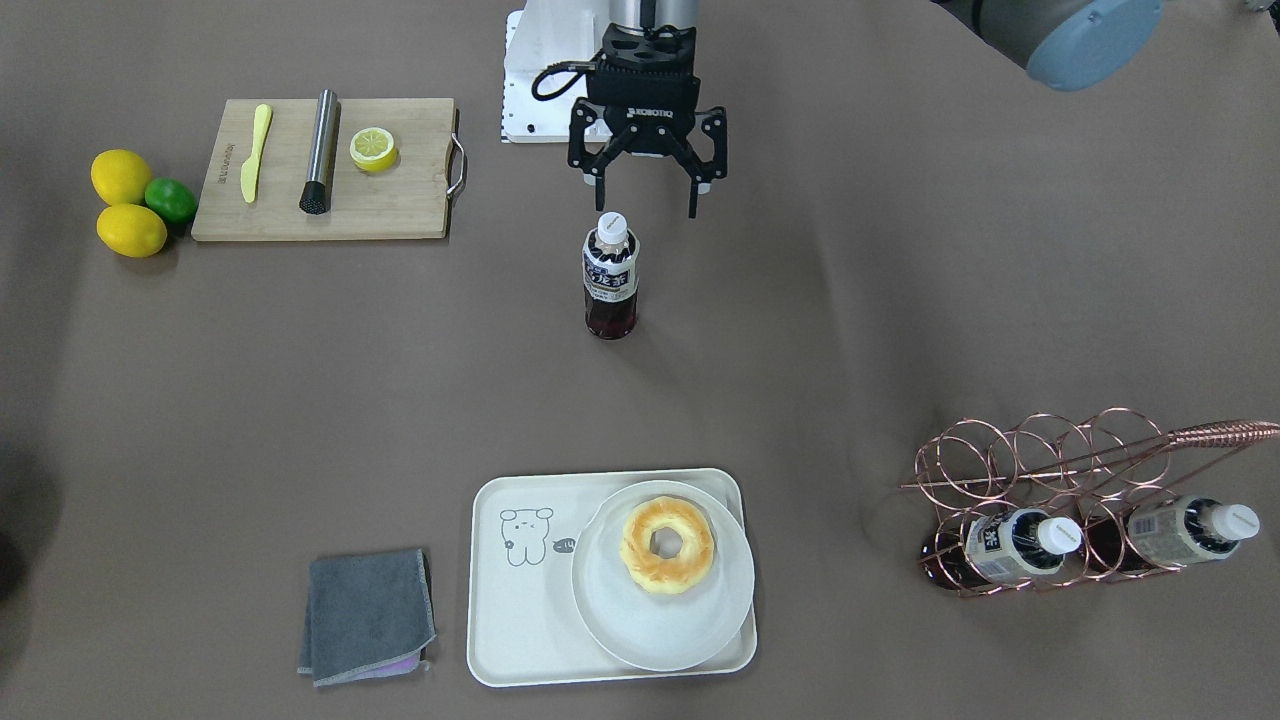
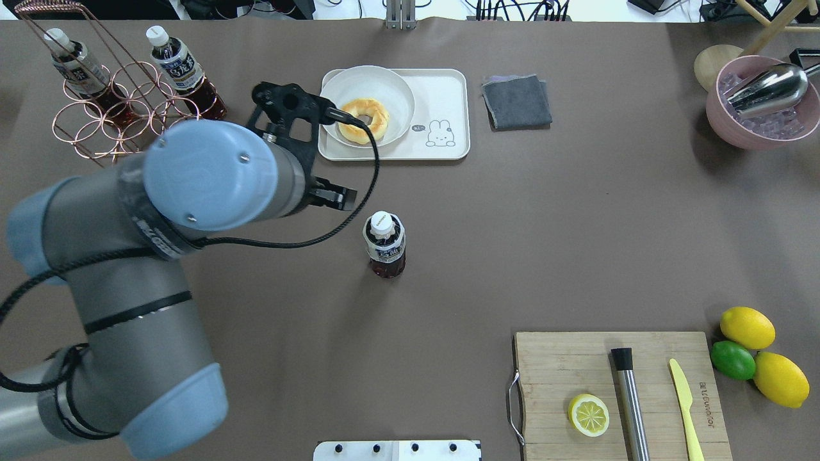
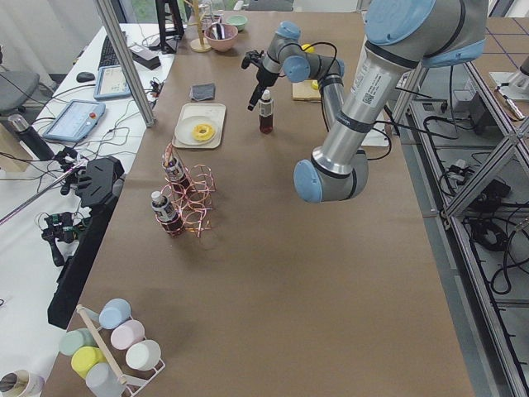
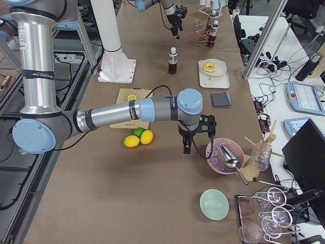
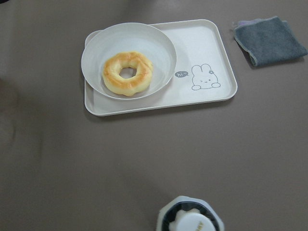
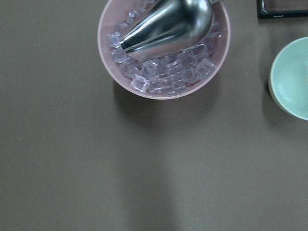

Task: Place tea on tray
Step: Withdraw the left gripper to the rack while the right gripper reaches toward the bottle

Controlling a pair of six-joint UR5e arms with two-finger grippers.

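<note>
Standing upright on brown table (image 1: 860,330), tea (image 1: 610,274)

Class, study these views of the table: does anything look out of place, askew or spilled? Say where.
Nothing is spilled or broken. One tea bottle stands alone mid-table, apart from the wire rack holding two more bottles. The plate crowds one end of the tray, its edge overlapping the rim.

Brown table (image 1: 800,350) with tea (image 1: 610,275), tray (image 1: 520,625), cloth (image 1: 368,615)
</note>
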